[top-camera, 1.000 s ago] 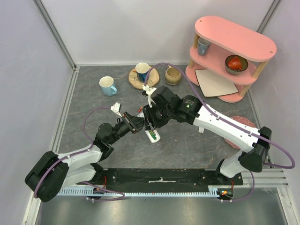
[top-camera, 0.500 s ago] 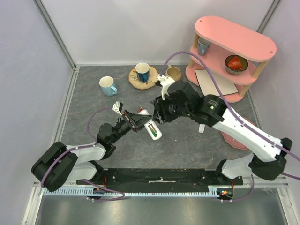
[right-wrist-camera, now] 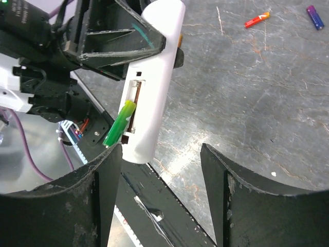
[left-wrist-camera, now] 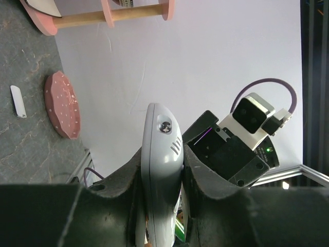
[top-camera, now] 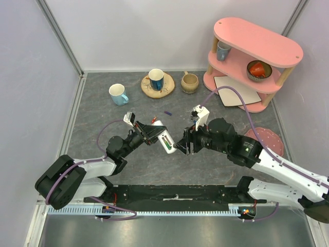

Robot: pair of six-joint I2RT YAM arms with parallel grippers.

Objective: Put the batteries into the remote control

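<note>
A: Handling of the remote control [top-camera: 164, 137]?

B: Light and stiff, a hollow plastic shell by the look of it. Smooth too, so likely to slip or twist under a sideways push. Best taken across the long edges at the end away from the slot [right-wrist-camera: 134, 100], leaving that free, much as gripped now.

A: And the looks?

B: Slim, white, rounded at the ends, slot side facing up. A green battery [right-wrist-camera: 119, 125] half in the slot, tilted, one end sticking out beyond the remote's edge. Small, hard, round and smooth, so prone to roll or pop out. Better pressed flat with care than pinched hard.

A: Where, exactly?

B: Near the middle of the top view, apparently lifted off the surface [top-camera: 92, 108]. Clamped between the fingers [left-wrist-camera: 121, 180] of the left gripper [top-camera: 153, 133], reaching in from 9 o'clock.

A: The other side?

B: Right gripper [top-camera: 182, 146] at 4 o'clock of the remote, just beside it, fingers [right-wrist-camera: 234, 206] apart, holding nothing.

A: Spares?

B: Red battery [top-camera: 153, 120] at 11 o'clock of the remote, blue-purple battery [top-camera: 167, 112] at 12, lying loose on the surface, near each other but not touching.
</note>
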